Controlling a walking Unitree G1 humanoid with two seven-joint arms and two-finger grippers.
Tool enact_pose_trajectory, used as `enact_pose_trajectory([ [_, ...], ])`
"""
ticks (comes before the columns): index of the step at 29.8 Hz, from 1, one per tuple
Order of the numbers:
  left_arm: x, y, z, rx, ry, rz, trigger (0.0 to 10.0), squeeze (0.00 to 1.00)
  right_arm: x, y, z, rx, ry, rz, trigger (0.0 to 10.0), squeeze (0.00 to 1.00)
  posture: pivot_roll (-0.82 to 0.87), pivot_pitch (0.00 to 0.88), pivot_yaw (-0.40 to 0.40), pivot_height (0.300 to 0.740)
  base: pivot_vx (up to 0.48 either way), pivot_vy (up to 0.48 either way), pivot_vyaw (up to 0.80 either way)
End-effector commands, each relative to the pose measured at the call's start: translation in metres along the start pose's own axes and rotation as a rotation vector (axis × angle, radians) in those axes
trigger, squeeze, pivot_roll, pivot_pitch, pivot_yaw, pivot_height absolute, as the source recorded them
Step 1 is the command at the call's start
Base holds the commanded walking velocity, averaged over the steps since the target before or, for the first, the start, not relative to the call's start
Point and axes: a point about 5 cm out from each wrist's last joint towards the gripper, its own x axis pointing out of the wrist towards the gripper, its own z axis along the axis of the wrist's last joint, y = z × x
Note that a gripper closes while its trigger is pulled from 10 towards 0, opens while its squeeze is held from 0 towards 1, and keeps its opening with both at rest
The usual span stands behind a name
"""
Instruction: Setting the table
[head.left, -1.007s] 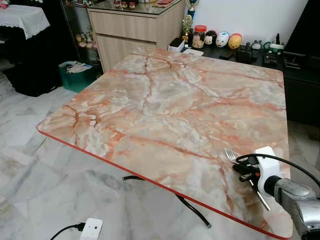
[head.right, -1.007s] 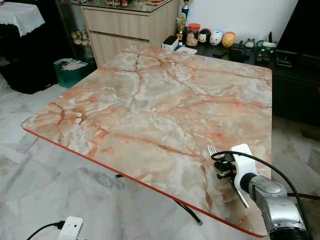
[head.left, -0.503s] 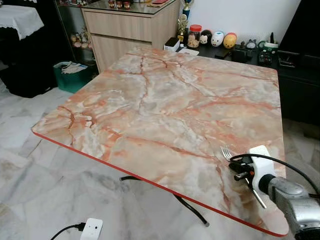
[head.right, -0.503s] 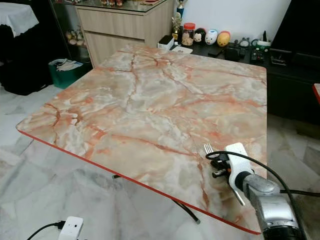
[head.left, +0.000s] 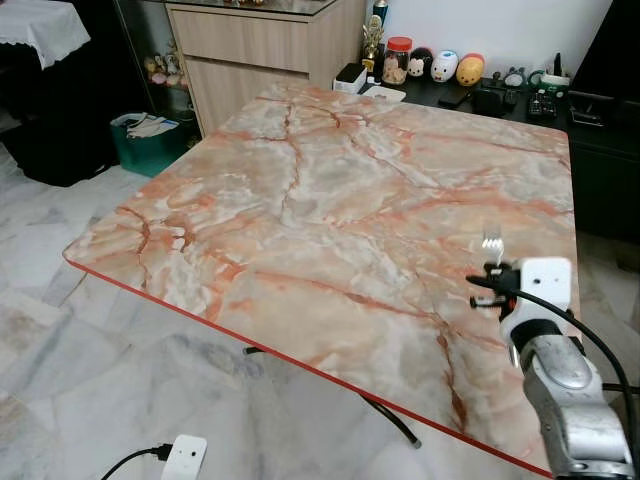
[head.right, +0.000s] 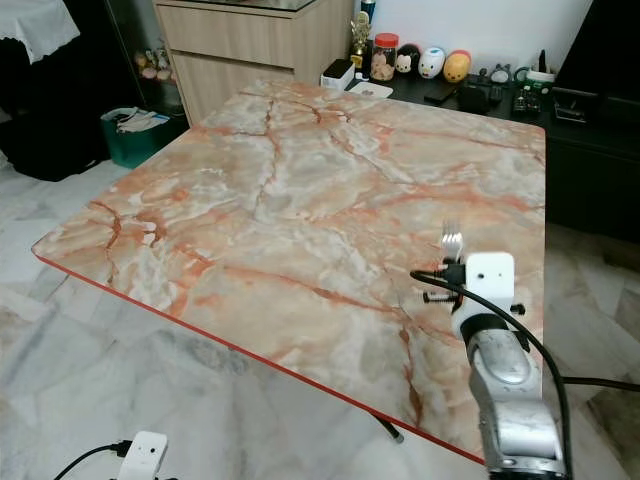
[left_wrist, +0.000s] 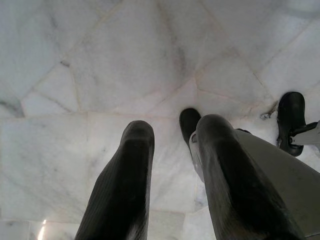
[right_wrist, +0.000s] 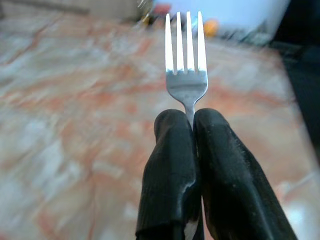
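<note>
While pinching the fork by its neck in the right gripper, both black fingers pressed tight against the metal, holding it over the table, close to that table's right edge and toward its near right corner. Keeping the four tines pointing toward the table's far side, clear of the marbled pink top as far as can be told; hiding the handle behind the fingers. Trailing a black cable from the white wrist block back along the silver arm, off the table's near right corner. Hanging the left gripper off the table, its two fingers spread with a clear gap between them, aiming down at pale marble floor. Showing black table legs under the table's near edge, and the left arm's white wrist block held above the floor in front of that edge. Standing past the table's far left corner: a wooden cabinet, with a green bin of papers off the table's left side. Lining up beyond the table's far edge: a red-lidded jar and a row of small round toy figures on a dark low unit that is running along the table's far side.
</note>
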Motion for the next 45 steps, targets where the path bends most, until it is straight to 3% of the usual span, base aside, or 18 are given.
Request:
enact_pose_trajectory([
  [1,-0.001,-0.001,-0.005,0.016,0.018,-0.009,10.0,0.0,-0.003,-0.002,0.013,-0.008,-0.098,-0.055,10.0,0.0,0.0,0.0,-0.005,0.74,0.0,0.0,0.0],
  [2,-0.001,-0.001,-0.005,0.016,0.017,-0.008,10.0,0.0,-0.007,0.004,0.019,0.013,-0.162,-0.057,10.0,0.0,0.0,0.0,-0.008,0.74,0.0,0.0,0.0],
  [4,-0.001,-0.002,-0.006,0.018,0.018,-0.008,10.0,0.0,-0.01,0.008,0.02,0.016,-0.19,-0.062,10.0,0.0,0.0,0.0,-0.011,0.74,0.0,0.0,0.0],
  [8,-0.001,-0.002,-0.007,0.014,0.018,-0.003,10.0,0.0,-0.023,0.016,0.017,0.059,-0.22,-0.07,10.0,0.0,0.01,0.0,-0.016,0.74,0.0,0.0,0.0],
  [12,-0.001,-0.002,-0.008,0.02,0.019,0.006,10.0,0.0,-0.027,0.028,0.01,0.066,-0.221,0.001,10.0,0.0,0.01,0.0,-0.013,0.74,0.0,0.0,0.0],
  [20,-0.002,0.0,-0.009,0.022,0.017,0.023,10.0,0.0,-0.018,0.043,0.018,0.119,-0.275,0.107,10.0,0.0,0.01,0.0,-0.012,0.74,0.0,0.0,0.0],
  [31,-0.002,0.002,-0.007,0.013,0.009,0.033,10.0,0.0,-0.007,0.043,0.02,0.123,-0.286,0.109,10.0,0.0,0.02,0.0,-0.011,0.74,0.0,0.0,0.0],
  [34,0.003,-0.005,0.024,0.026,-0.088,0.012,10.0,0.0,-0.004,0.043,0.021,0.122,-0.287,0.104,10.0,0.0,0.02,0.0,-0.007,0.74,0.0,0.0,0.0],
  [36,0.004,-0.007,0.035,0.029,-0.119,0.006,10.0,0.0,-0.002,0.042,0.022,0.12,-0.288,0.099,10.0,0.0,0.02,0.0,-0.007,0.74,0.0,0.0,0.0],
  [41,0.0,0.002,0.003,0.011,-0.011,0.031,10.0,0.0,0.003,0.041,0.026,0.128,-0.3,0.083,10.0,0.0,0.02,0.0,-0.008,0.74,0.0,0.0,0.0],
  [45,-0.001,0.005,-0.005,0.001,0.019,0.039,10.0,0.0,0.005,0.039,0.027,0.141,-0.304,0.072,10.0,0.0,0.02,0.0,-0.01,0.74,0.0,0.0,0.0],
])
